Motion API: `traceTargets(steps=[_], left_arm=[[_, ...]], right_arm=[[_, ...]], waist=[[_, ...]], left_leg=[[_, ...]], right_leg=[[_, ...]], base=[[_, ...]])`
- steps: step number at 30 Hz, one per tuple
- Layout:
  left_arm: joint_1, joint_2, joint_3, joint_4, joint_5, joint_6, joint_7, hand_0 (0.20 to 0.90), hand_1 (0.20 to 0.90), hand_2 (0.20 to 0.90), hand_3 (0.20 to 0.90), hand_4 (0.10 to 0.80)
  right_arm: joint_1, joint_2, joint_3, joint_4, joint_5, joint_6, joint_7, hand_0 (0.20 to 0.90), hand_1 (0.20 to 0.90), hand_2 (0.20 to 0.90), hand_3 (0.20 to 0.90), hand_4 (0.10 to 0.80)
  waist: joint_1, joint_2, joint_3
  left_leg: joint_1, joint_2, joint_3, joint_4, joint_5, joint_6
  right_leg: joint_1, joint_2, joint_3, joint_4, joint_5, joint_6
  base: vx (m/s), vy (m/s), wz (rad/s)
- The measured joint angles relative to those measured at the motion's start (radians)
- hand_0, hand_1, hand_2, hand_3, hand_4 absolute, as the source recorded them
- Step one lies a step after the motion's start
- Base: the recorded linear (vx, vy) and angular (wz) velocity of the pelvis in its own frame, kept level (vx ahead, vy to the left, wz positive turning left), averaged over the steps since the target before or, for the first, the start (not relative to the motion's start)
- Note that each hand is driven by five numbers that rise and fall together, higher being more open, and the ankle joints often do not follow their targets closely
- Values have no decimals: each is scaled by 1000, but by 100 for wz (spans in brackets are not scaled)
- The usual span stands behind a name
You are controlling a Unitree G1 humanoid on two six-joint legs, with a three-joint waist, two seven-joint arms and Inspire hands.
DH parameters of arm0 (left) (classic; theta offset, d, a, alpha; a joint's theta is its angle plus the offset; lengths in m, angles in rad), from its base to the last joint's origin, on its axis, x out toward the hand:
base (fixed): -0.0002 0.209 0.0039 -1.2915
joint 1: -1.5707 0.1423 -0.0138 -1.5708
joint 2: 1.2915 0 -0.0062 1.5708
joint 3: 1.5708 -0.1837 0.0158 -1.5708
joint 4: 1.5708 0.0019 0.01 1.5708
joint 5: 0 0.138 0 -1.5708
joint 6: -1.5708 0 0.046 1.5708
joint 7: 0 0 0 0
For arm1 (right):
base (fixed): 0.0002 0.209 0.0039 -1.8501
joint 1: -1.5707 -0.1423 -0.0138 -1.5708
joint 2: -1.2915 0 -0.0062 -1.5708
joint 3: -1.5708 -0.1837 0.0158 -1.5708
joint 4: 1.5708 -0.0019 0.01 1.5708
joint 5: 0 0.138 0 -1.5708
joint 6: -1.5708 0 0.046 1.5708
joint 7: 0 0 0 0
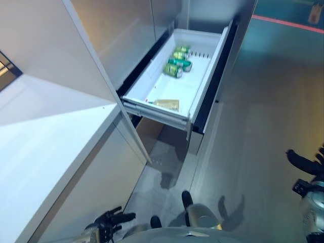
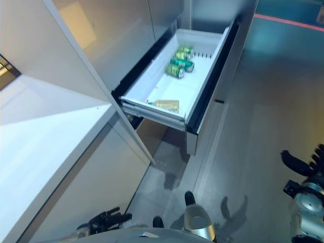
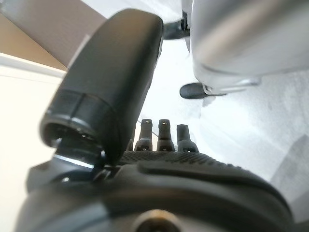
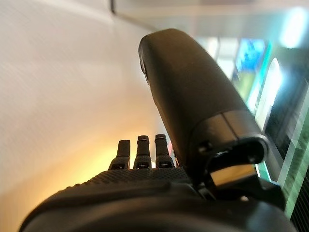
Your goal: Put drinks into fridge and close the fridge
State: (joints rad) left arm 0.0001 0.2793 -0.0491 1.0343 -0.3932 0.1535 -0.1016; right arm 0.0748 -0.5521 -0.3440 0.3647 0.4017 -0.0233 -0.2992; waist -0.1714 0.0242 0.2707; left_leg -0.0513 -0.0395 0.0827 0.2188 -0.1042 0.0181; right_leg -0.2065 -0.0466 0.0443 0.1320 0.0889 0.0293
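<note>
Nearest, the left hand (image 1: 109,221) hangs low with fingers straight and nothing in it; the right hand (image 2: 304,169) is likewise relaxed and empty at the right edge, well apart from the work. Both seem free because the loading looks finished. Farther on, the fridge drawer (image 1: 152,108) stands pulled out, a bottle lying (image 1: 167,105) near its front. At its far end lie the green cans (image 1: 176,63), on their sides, close together; closing remains
</note>
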Motion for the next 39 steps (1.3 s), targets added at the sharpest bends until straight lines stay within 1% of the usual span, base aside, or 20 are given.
traceTargets(steps=[1,2,3,4,5,6,8,9,10,11,12,13,14,17,20,22,24,31,34,39], left_arm=[[-36,9,-18,0,-14,0,7,900,900,900,900,800],[-65,15,-28,0,-23,-1,16,900,900,900,900,800],[-92,26,-32,-3,-43,-3,28,900,900,900,900,800],[-106,32,-35,-5,-50,-5,36,900,900,900,900,800],[-116,37,-38,-6,-58,-5,40,900,900,900,900,800],[-149,37,-61,4,-80,0,51,900,900,900,900,800],[-177,35,-71,7,-89,-1,63,900,900,900,900,800],[-186,34,-77,4,-89,-1,71,900,900,900,900,800],[-205,33,-78,3,-89,-1,74,900,900,900,900,800],[-221,31,-77,-1,-89,0,78,900,900,900,900,800],[-236,32,-79,-4,-89,-3,79,900,900,900,900,800],[-256,26,-84,-10,-89,-4,86,900,900,900,900,800],[-276,25,-90,-8,-88,-1,91,900,900,900,900,800],[-285,19,-95,-7,-85,0,118,900,900,900,900,800],[-303,15,-113,-1,-76,2,152,900,900,900,900,800],[-311,14,-117,-1,-75,4,158,900,900,900,900,800],[-318,14,-123,-1,-61,14,159,900,900,900,900,800],[-335,14,-152,-2,-39,21,183,900,900,900,900,800],[-338,11,-152,-4,-39,19,186,900,900,900,900,800],[-340,3,-153,-6,-40,17,194,900,900,900,900,800]], right_arm=[[-54,-22,46,4,10,0,11,900,900,900,900,800],[-100,-34,77,8,11,0,21,900,900,900,900,800],[-149,-34,112,8,13,0,27,900,900,900,900,800],[-178,-36,138,6,16,0,33,900,900,900,900,800],[-193,-38,156,6,18,-1,38,900,900,900,900,800],[-261,-62,208,22,19,-1,53,900,900,900,900,800],[-333,-60,266,38,18,-1,67,900,900,900,900,800],[-367,-61,299,38,15,-1,69,900,900,900,900,800],[-407,-61,330,37,6,-2,75,900,900,900,900,800],[-425,-61,345,30,1,-3,81,900,900,900,900,800],[-432,-64,357,22,-3,-3,85,900,900,900,900,800],[-465,-69,374,24,-13,-2,89,900,900,900,900,800],[-491,-69,402,24,-27,-2,92,900,900,900,900,800],[-530,-69,470,21,-41,-2,106,900,900,900,900,800],[-594,-71,525,12,-62,-2,114,900,900,900,900,800],[-611,-97,534,4,-91,0,115,900,900,900,900,800],[-638,-124,574,4,-91,10,123,900,900,900,900,800],[-732,-93,626,4,-89,72,106,900,900,900,900,800],[-793,-77,674,4,-88,109,106,900,900,900,900,800],[-863,-32,707,5,-85,142,106,900,900,900,900,800]], waist=[[1,0,37],[3,5,64],[13,-3,94],[19,-11,107],[27,-19,112],[34,-5,152],[43,1,174],[44,3,179],[51,13,195],[57,19,203],[56,11,203],[59,22,218],[59,28,224],[71,26,228],[83,31,237],[91,30,240],[98,31,242],[116,34,245],[136,35,245],[174,36,246]], left_leg=[[-46,-1,5,42,-4,3],[-87,7,7,70,-7,8],[-139,13,16,112,-9,8],[-175,15,13,150,-17,-1],[-196,0,10,179,-28,-7],[-241,5,-22,245,-51,-14],[-268,1,-50,269,-57,-14],[-286,-2,-61,279,-64,-3],[-301,8,-79,283,-63,3],[-321,21,-76,306,-59,-10],[-347,2,-77,349,-74,-28],[-362,-4,-87,363,-79,-34],[-371,-1,-91,366,-75,-28],[-377,4,-98,368,-76,-31],[-387,4,-113,368,-75,-34],[-392,4,-116,368,-71,-41],[-396,2,-116,369,-70,-42],[-421,-2,-138,370,-66,-45],[-425,3,-148,364,-60,-55],[-420,3,-164,342,-51,-65]], right_leg=[[-38,-4,-1,14,0,0],[-72,-4,-2,48,-2,3],[-148,-3,-12,207,-41,-18],[-196,5,-19,339,-126,-56],[-203,6,-24,346,-163,-49],[-218,27,-22,341,-167,-62],[-233,34,-32,342,-167,-64],[-246,36,-35,339,-167,-64],[-253,42,-41,342,-168,-61],[-275,42,-44,427,-178,-72],[-283,28,-35,497,-274,-84],[-291,26,-51,503,-274,-88],[-299,27,-58,507,-272,-90],[-304,34,-63,505,-270,-87],[-302,33,-80,496,-267,-95],[-302,29,-87,496,-266,-96],[-302,25,-89,493,-266,-95],[-313,22,-109,485,-266,-95],[-313,24,-122,481,-264,-100],[-304,23,-137,471,-259,-107]], base=[[-209,-8,-7],[-182,1,-1],[-192,17,4],[-122,17,6],[-115,21,-10],[-69,19,-12],[-60,19,-9],[-29,8,-15],[-17,2,-19],[-13,-2,5],[-3,-3,18],[2,-2,29],[12,-4,15],[5,-2,3],[6,3,13],[-2,2,10],[-25,0,4],[-31,-1,7],[21,5,9],[4,26,8]])
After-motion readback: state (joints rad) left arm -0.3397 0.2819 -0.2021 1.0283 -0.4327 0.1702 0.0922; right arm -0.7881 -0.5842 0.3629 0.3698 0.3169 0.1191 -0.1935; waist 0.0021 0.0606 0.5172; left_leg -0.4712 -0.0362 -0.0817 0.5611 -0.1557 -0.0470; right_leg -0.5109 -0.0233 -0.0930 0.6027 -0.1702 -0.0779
